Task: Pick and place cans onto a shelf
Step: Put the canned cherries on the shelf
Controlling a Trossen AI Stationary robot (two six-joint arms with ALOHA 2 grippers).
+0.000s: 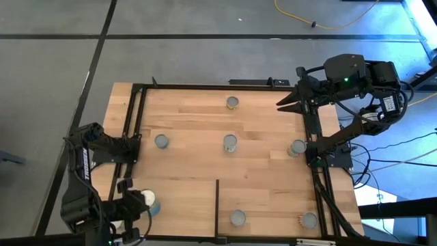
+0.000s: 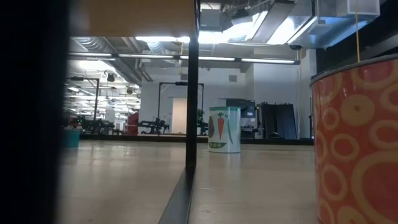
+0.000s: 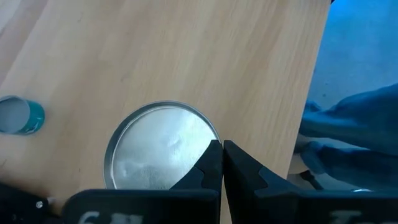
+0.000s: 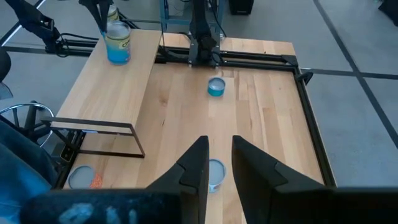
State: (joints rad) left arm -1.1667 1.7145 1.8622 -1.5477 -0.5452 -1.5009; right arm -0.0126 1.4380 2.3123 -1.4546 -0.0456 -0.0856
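Left claw (image 3: pixel 222 163) shut above can (image 3: pixel 158 146) near shelf (image 3: pixel 261 74) edge.

The tabletop (image 1: pixel 259 171) is honey-coloured planked wood inside a black frame (image 1: pixel 205 87). The shelf (image 4: pixel 112 93) is paler plywood. Both arms are black. One can (image 2: pixel 357 143) is orange with pale yellow rings; another (image 2: pixel 224 129) is white and green, printed with an orange carrot. A small can (image 4: pixel 216 86) has teal sides.
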